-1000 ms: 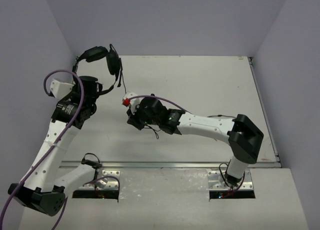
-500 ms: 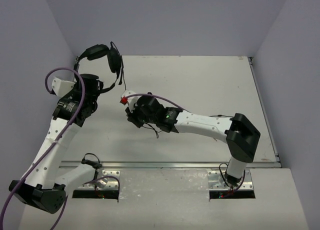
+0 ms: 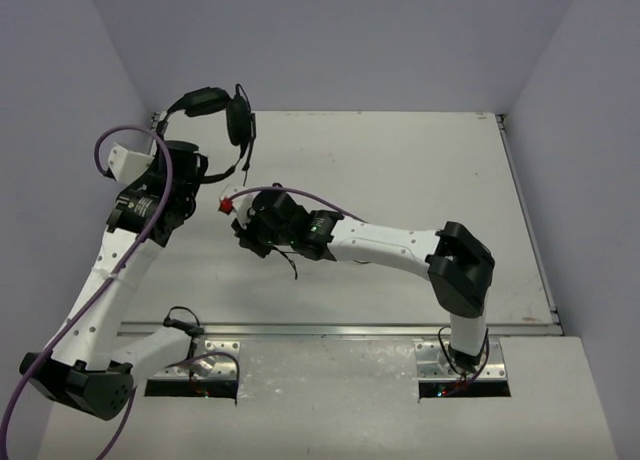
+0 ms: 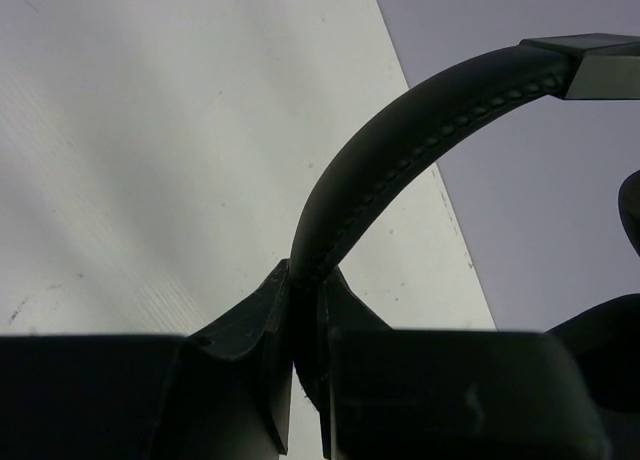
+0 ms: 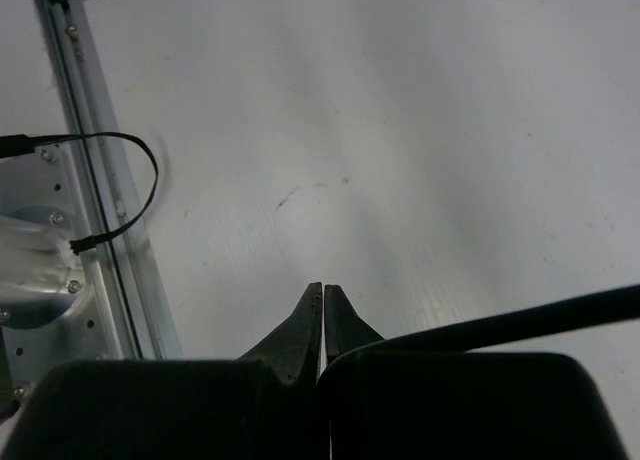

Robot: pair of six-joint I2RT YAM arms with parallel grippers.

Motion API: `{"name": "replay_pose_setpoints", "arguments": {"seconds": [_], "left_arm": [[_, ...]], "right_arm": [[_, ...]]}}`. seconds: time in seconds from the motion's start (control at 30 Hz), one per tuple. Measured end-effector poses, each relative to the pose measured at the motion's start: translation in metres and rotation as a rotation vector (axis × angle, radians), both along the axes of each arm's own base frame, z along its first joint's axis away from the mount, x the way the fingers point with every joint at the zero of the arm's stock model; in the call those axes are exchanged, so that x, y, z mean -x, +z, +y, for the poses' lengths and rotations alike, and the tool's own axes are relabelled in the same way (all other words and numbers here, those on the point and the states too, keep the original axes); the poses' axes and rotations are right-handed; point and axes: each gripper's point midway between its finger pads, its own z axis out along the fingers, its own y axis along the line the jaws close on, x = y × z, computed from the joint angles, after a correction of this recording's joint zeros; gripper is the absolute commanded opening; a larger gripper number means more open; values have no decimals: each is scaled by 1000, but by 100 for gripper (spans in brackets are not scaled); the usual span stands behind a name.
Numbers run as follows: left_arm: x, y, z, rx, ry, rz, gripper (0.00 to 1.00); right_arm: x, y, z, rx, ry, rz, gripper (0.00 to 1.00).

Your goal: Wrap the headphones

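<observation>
As left fingers (image 4: 250, 330) clamp the headphones (image 3: 205, 102) at the headband, arch spans left-right | right fingers (image 5: 300, 330) pressed together

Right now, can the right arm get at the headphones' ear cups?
Likely yes: the ear cup hangs farther back and higher than the right pincer, with only the cable between; the left pincer holds the headband.

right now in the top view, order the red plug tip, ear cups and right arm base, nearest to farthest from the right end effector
1. red plug tip, beside the right end effector
2. ear cups, back left
3. right arm base, near right
</observation>
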Motion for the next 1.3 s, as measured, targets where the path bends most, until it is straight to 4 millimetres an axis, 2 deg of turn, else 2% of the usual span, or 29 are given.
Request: {"name": "replay_pose_setpoints", "arguments": {"seconds": [0.1, 0.27, 0.47, 0.57, 0.7, 0.77, 0.87, 0.97, 1.1, 1.2, 1.3], "left_arm": [[-1, -6, 2, -13, 6, -5, 0], [-5, -15, 5, -59, -5, -5, 0], [-2, -46, 5, -89, -32, 14, 0], [0, -59, 2, -85, -53, 19, 0], [-2, -53, 2, -82, -57, -24, 0], [-5, -53, 0, -84, -71, -30, 0], [-15, -53, -7, -83, -102, -36, 0], [-24, -61, -15, -89, -146, -14, 0], [-27, -81, -21, -121, -206, 62, 0], [-21, -95, -22, -126, -228, 122, 0], [-13, -99, -20, -114, -213, 165, 1]], "right_arm": [[10, 15, 9, -35, 61, -3, 1], [23, 24, 10, -48, 145, -1, 1], [38, 41, 11, -57, 233, 43, 1], [26, 81, 17, -107, 270, 73, 1], [-7, 133, 18, -178, 264, 57, 1], [-19, 152, 11, -190, 248, 50, 1], [-28, 168, 2, -186, 235, 63, 1], [-34, 160, -12, -151, 221, 102, 2], [-40, 128, -31, -69, 204, 143, 3], [-33, 106, -38, -16, 221, 171, 1], [-23, 88, -45, 18, 244, 197, 1]]}}
